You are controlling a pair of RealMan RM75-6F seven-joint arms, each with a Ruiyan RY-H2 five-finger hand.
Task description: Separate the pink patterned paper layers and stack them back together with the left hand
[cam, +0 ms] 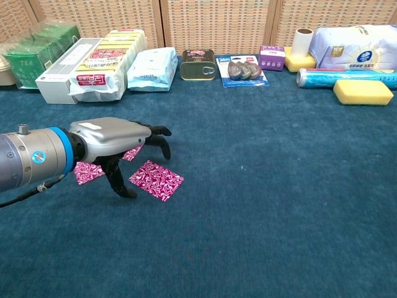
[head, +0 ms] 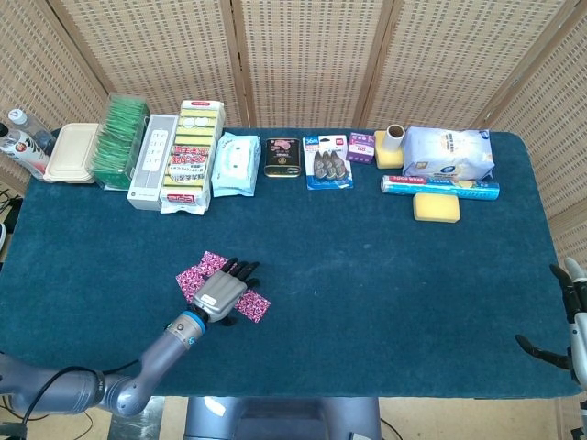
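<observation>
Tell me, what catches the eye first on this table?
The bright pink patterned paper squares on the dark blue cloth, near the front left, with the robot's left hand hovering over them, fingers curled down. Behind, a row of groceries lines the far edge, ending in a large pale package at the right.

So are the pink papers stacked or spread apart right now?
Spread apart: three pink papers lie flat and separate on the table, around the left hand.

Behind the tabletop (head: 367, 275), covered in deep blue carpet-like cloth, tan woven screen panels (head: 312, 55) in wooden frames close off the whole back, angling inward at both sides under even light.
</observation>
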